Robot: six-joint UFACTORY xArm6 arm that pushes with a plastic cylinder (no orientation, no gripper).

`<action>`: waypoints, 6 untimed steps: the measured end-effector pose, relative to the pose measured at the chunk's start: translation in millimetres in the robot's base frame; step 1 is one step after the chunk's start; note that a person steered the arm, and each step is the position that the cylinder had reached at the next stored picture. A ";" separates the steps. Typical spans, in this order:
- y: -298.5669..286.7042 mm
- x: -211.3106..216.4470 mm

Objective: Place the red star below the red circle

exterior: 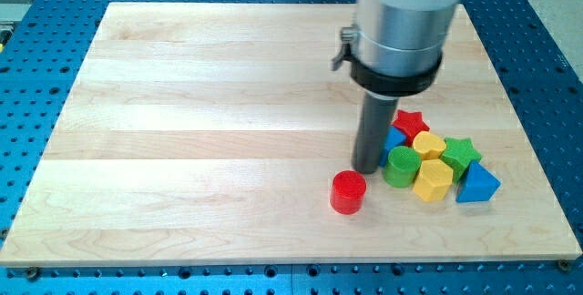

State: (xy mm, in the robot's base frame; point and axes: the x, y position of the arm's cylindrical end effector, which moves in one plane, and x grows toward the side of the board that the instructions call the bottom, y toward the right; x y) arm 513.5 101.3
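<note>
The red circle, a short red cylinder, stands alone on the wooden board at the lower middle-right. The red star lies up and to the right of it, at the top of a tight cluster of blocks. My tip rests on the board just above and right of the red circle, at the left edge of the cluster, next to a green cylinder. The rod partly hides a blue block beside the star.
The cluster also holds two yellow blocks, a green star and a blue triangle. The board's right edge lies close to the cluster. A blue perforated table surrounds the board.
</note>
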 end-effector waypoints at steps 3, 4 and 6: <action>-9.3 45.9; -46.9 78.8; -97.9 80.9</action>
State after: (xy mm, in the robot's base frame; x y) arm 594.4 3.4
